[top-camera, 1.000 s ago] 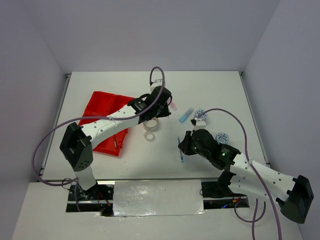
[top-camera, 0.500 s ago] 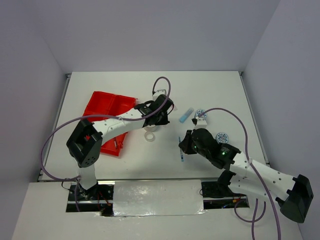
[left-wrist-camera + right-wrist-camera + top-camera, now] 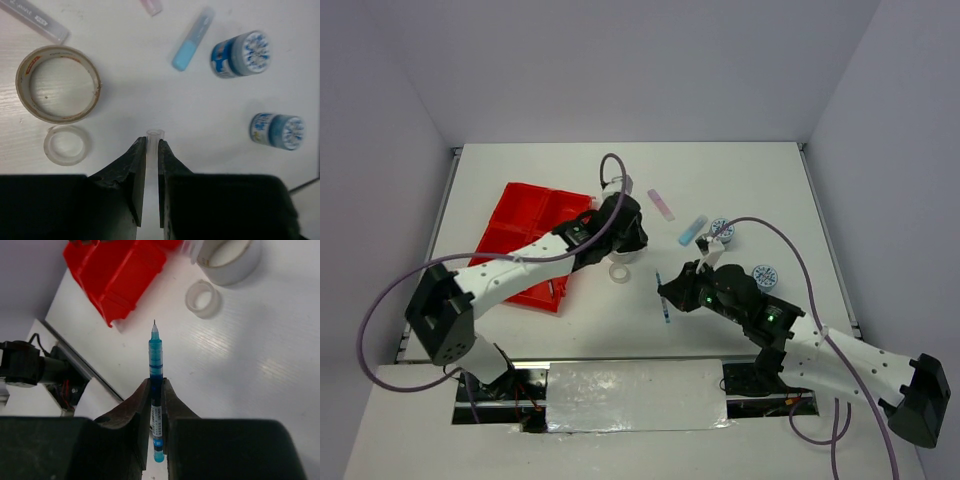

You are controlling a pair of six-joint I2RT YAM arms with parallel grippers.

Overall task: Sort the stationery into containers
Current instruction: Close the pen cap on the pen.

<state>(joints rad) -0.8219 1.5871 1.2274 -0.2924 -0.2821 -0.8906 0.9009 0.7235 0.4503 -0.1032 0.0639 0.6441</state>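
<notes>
My left gripper (image 3: 628,238) hovers over the large grey tape ring (image 3: 623,253) and is shut on a thin translucent white stick (image 3: 153,136). A small clear ring (image 3: 619,271) lies just in front of it. My right gripper (image 3: 672,293) is shut on a blue pen (image 3: 664,304) and holds it above the table, tip pointing towards the back of the table. The pen shows between the jaws in the right wrist view (image 3: 156,365). A pink stick (image 3: 662,205), a light-blue stick (image 3: 693,229) and two blue-white jars (image 3: 722,230) (image 3: 764,276) lie on the table.
The red tray sits at the left, its corner in the right wrist view (image 3: 120,275). A thin pen (image 3: 554,289) lies in its near-right compartment. A clear pen (image 3: 35,20) lies by the large ring (image 3: 57,84). The table's near edge has a metal strip (image 3: 635,395).
My right gripper has lifted the blue pen and carried it left. My left gripper has drawn back from beside the pink stick to above the tape rings.
</notes>
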